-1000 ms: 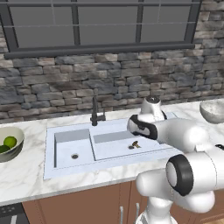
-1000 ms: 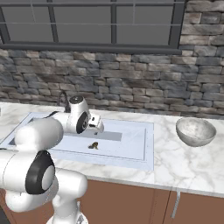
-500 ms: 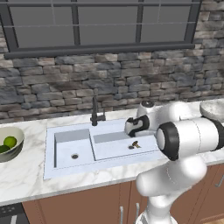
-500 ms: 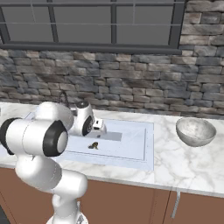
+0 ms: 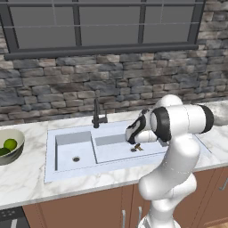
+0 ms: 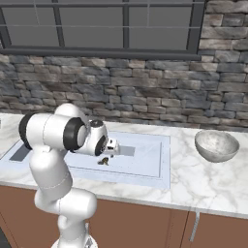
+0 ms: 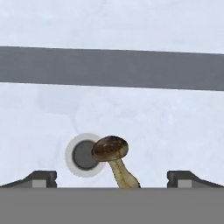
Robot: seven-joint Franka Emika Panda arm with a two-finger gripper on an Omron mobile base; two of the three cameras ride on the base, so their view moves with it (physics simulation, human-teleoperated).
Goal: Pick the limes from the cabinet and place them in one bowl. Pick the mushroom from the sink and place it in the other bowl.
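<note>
The mushroom [image 7: 112, 155] lies on its side on the floor of my sink's [image 5: 67, 167] right basin, brown cap just beside the round drain [image 7: 83, 155], pale stem pointing toward me. In the cream-grey bowl [image 5: 13, 153] at the far left of the desk sit two limes [image 5: 10, 144], one brighter, one darker. The mottled grey bowl [image 6: 216, 146] stands upright, right of the sink.
</note>
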